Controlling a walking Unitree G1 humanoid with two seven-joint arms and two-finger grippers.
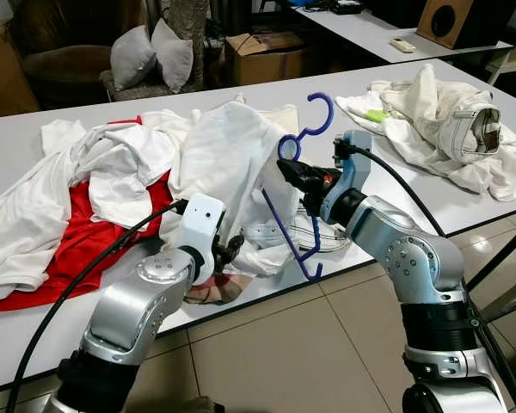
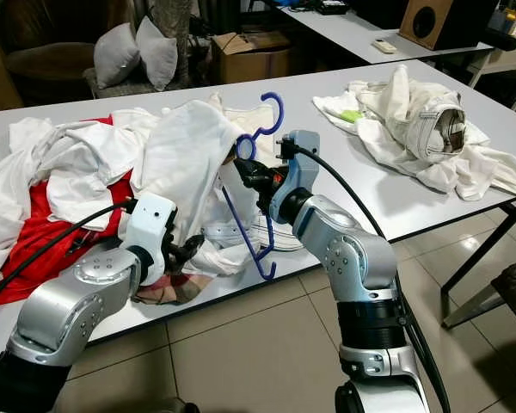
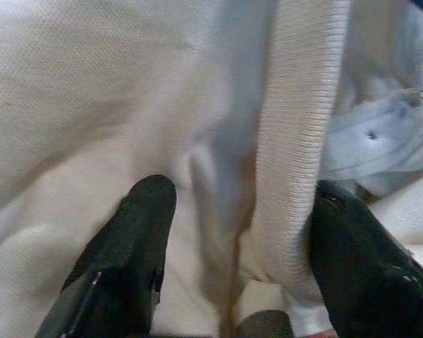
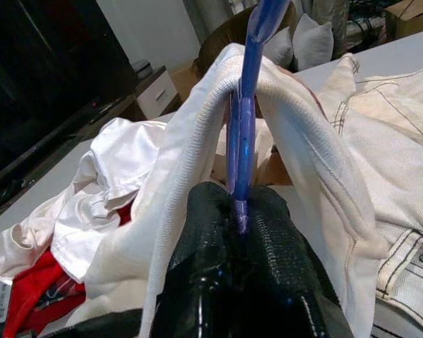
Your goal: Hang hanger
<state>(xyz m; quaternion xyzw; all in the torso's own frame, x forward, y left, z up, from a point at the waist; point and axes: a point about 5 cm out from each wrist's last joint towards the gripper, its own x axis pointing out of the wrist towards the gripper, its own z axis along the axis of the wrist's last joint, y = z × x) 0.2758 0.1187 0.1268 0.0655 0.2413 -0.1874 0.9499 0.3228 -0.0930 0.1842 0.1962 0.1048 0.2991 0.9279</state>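
White tabletop [image 1: 464,194] carries a heap of white and red clothes [image 1: 95,198] on the robot's left and a pale bundle of garments [image 1: 447,129] on its right; tiled floor [image 1: 327,344] lies below. Right gripper [image 1: 294,175] is clamped on the blue hanger [image 1: 303,142], held upright above the table edge with a white shirt [image 1: 228,159] draped over it. Left gripper [image 3: 233,232], fingers spread, presses into the shirt's ribbed hem. Behind stand cushions [image 1: 152,53] and a cardboard box [image 1: 262,53].

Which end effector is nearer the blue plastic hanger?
Right. The right end effector is clamped on the blue plastic hanger; the left end effector sits beside it, around a fold of the white shirt.
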